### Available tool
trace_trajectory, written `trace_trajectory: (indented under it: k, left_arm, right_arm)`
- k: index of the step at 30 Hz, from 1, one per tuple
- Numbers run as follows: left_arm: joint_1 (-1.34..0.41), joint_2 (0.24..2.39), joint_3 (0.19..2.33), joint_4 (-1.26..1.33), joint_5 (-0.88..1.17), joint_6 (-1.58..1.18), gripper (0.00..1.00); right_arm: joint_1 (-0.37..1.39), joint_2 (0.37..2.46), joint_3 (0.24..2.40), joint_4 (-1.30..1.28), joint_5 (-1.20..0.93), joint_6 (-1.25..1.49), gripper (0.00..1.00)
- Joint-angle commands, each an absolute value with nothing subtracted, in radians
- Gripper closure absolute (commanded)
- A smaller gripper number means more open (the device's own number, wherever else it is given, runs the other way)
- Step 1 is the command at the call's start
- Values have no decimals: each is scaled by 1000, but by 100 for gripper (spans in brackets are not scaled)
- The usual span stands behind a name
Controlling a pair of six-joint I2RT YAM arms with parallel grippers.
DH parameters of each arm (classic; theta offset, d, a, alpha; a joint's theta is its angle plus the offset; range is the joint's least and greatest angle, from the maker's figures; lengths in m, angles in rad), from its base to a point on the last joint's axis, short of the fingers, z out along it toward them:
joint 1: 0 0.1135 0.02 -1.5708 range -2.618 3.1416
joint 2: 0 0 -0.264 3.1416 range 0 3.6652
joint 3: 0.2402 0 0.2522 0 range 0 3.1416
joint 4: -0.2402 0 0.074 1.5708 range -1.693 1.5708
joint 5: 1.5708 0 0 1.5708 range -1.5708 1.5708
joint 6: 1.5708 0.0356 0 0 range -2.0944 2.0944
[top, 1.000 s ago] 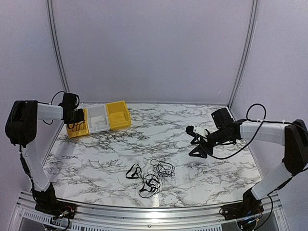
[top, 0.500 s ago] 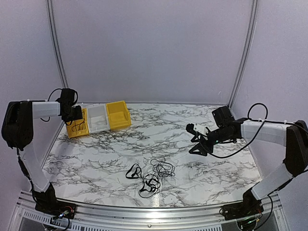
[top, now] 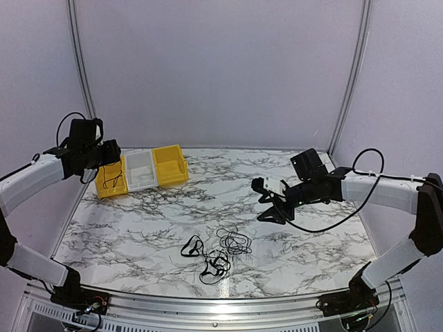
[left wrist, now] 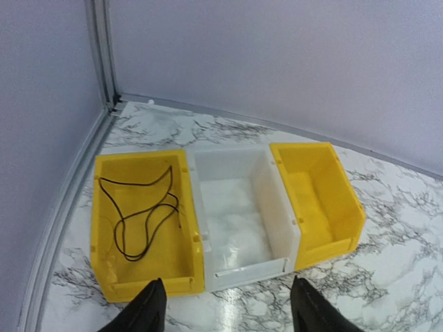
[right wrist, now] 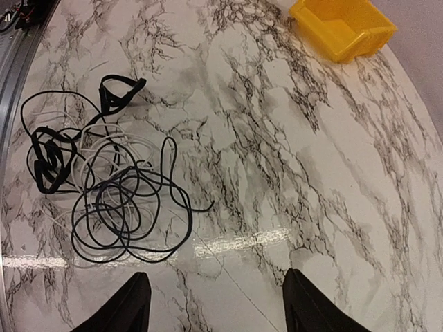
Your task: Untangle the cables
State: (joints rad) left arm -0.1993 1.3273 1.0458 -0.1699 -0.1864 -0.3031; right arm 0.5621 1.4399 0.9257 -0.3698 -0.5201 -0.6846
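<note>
A: From above, what lies on the tabletop (top: 311, 242)?

B: It is glossy, marble-patterned white with dark grey veins. The cables (top: 216, 252) sit in a small knotted heap near the front edge, about midway between the two arms. They are thin black loops overlapping one another. At the back left, three open-topped plastic boxes stand side by side, touching: a yellow bin (top: 111, 185), a white bin (top: 140, 170) and a second yellow bin (top: 170, 164).

A: And the arms?

B: The left pincer (top: 105, 153) hangs raised in the air near the yellow bin. The right pincer (top: 268, 211) hovers over bare marble, to the right of the heap and apart from it.

A: The left wrist view?

B: The left pincer's two blunt black fingers are spread wide with nothing between them. Beyond them, a lone black cable (left wrist: 142, 220) lies in slack curves on the floor of the yellow bin. The white bin beside it is milky, with smooth walls.

A: The right wrist view?

B: The right pincer is likewise released, its fingers parted and empty above the tabletop's shine. The heap lies to the left: round black wire in wide coils, with a white cable (right wrist: 114, 149) threaded through them. Two flatter, strap-like black loops sit at the heap's edge.
</note>
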Motion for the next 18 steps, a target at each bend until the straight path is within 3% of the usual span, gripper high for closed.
trace_trajectory:
  k: [1,9,18]
  left_arm:
    - [-337,1319,967,-182,-17,-295,41]
    - [-702,1483,932,-162,144,-158,33]
    - [-803,1646,952,-190,229,-84,37]
  right_arm:
    - [611,1443,974,-316,-502,-651,35]
    - [735,1542,930,-228,-479,-647,36]
    - [826,1600,919,-253,-480,-676,34]
